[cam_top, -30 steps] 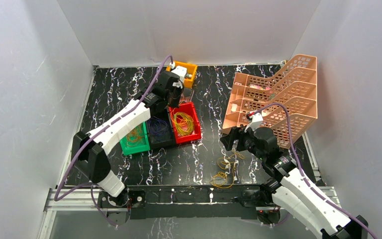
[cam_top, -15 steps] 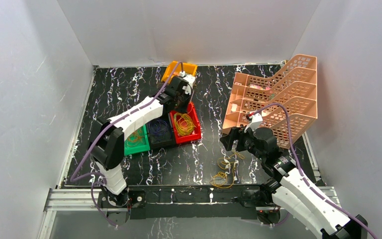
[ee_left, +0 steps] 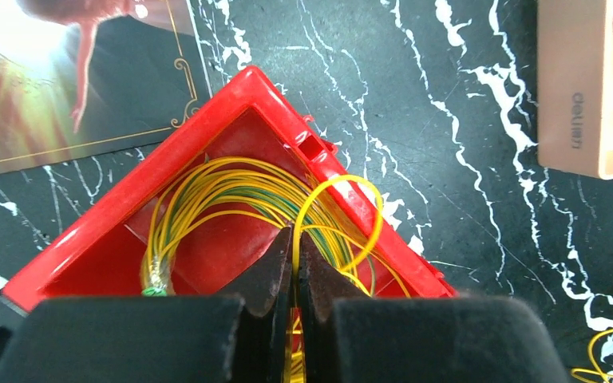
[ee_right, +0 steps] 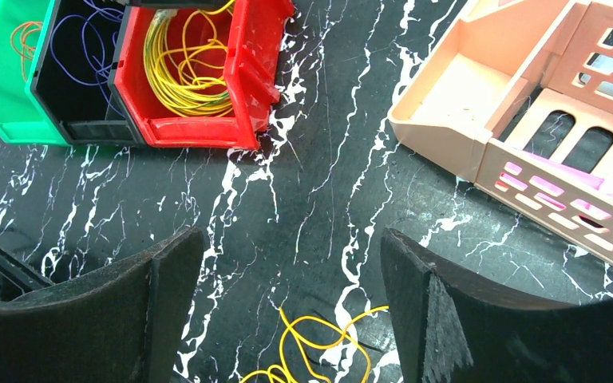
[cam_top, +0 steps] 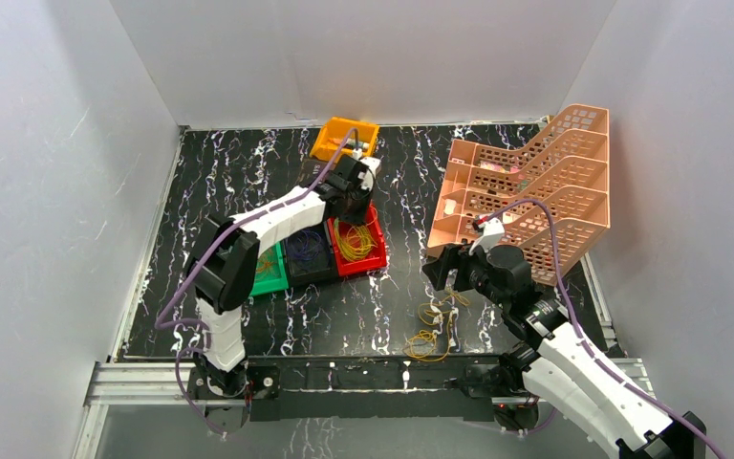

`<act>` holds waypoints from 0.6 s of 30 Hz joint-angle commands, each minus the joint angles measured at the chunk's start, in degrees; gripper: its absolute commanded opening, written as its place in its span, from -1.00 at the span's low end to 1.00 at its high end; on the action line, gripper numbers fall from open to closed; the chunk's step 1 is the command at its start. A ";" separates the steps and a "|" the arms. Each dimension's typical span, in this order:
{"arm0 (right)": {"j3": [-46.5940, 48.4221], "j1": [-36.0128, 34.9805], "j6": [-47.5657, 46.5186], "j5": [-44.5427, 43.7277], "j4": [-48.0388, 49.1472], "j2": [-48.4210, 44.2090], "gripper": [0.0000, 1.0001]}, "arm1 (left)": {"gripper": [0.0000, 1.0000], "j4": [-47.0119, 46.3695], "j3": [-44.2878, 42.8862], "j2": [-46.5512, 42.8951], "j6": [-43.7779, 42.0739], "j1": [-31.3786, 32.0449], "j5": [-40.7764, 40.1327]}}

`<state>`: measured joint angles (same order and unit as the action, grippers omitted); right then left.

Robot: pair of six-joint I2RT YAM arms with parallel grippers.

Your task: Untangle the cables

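My left gripper (cam_top: 352, 196) (ee_left: 295, 233) hangs over the red bin (cam_top: 357, 260) (ee_left: 199, 136), shut on a thin yellow cable (ee_left: 342, 179) that loops up over the bin's rim. A coil of yellow cables (cam_top: 354, 239) (ee_right: 177, 72) lies inside that bin. Blue-purple cables (cam_top: 306, 247) (ee_right: 80, 48) lie in the black bin beside it, and orange ones (cam_top: 264, 260) (ee_right: 20, 36) in the green bin. A loose yellow-orange tangle (cam_top: 435, 325) (ee_right: 311, 351) rests on the table. Above that tangle's far end my right gripper (cam_top: 444, 268) (ee_right: 287, 239) stands open, holding nothing.
A peach stacked file tray (cam_top: 535, 191) (ee_right: 479, 96) fills the right side of the table. A small orange bin (cam_top: 344, 137) sits at the back. A printed card (ee_left: 64, 80) lies flat behind the red bin. White walls enclose the dark marbled table.
The left arm has swung from beside the orange bin to the right and nearer, over the red bin, staying shut. The right arm has not moved.
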<state>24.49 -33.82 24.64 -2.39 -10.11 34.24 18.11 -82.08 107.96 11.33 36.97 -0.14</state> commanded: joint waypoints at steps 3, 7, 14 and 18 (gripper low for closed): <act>0.21 -0.05 -0.30 0.40 3.43 0.56 0.78 | -1.00 -0.13 1.03 2.02 0.58 -0.14 1.75; 0.21 -0.05 -0.30 0.40 3.43 0.63 0.78 | -1.00 0.00 2.01 2.35 0.53 -0.12 0.38; -0.06 -0.09 -0.30 0.71 4.17 1.17 0.78 | -1.00 2.28 2.92 1.56 0.93 -0.19 -7.51; -0.23 -0.03 -0.04 0.92 4.48 1.36 0.78 | -1.00 4.55 2.21 1.80 1.22 -0.21 -11.90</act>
<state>24.47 -33.82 24.64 -2.11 -8.97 35.73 19.11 -79.11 111.61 11.88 36.97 -6.09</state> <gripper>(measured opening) 0.890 0.007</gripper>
